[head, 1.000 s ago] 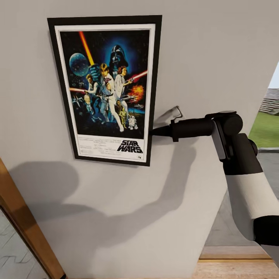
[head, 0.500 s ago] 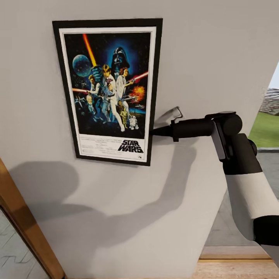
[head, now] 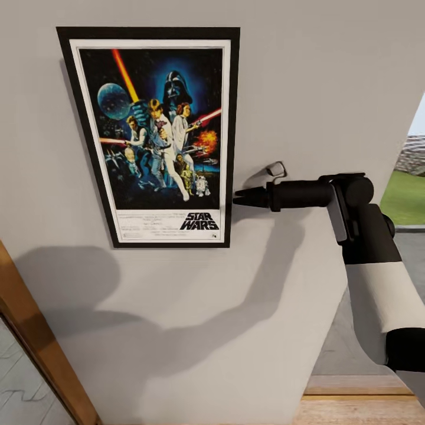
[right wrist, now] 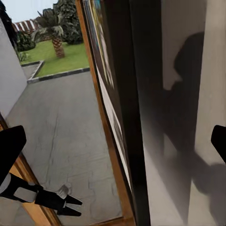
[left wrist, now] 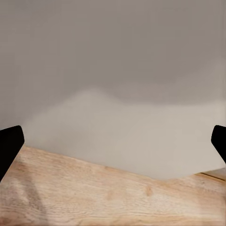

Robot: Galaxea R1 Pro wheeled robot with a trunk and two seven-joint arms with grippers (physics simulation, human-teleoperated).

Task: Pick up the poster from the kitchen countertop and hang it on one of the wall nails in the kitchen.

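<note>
Now the poster [head: 149, 137] sits flat against the grey wall [head: 330, 71], upright, its thin black frame and white border fully in sight, black title low on the sheet; I cannot tell what it hangs from, since whatever holds it is hidden behind the frame. Right gripper [head: 241, 198] is just beside the poster's lower right edge, a narrow strip of wall showing between its tip and the frame, so it is not touching; in the head view the fingers taper to one dark point; in the right wrist view the two fingertips [right wrist: 9, 146] stand at opposite sides of the picture with nothing between them, so the jaws are spread wide and empty. Right arm [head: 372, 277] reaches in level from beside the poster, black forearm, white upper segment; its shadow falls on the wall below the poster. Left gripper [left wrist: 113, 143] in the left wrist view: fingertips [left wrist: 8, 146] likewise far apart, holding nothing, facing the wall above a light wood floor [left wrist: 108, 197]. A wooden door frame [head: 41, 348] slants below the poster.
</note>
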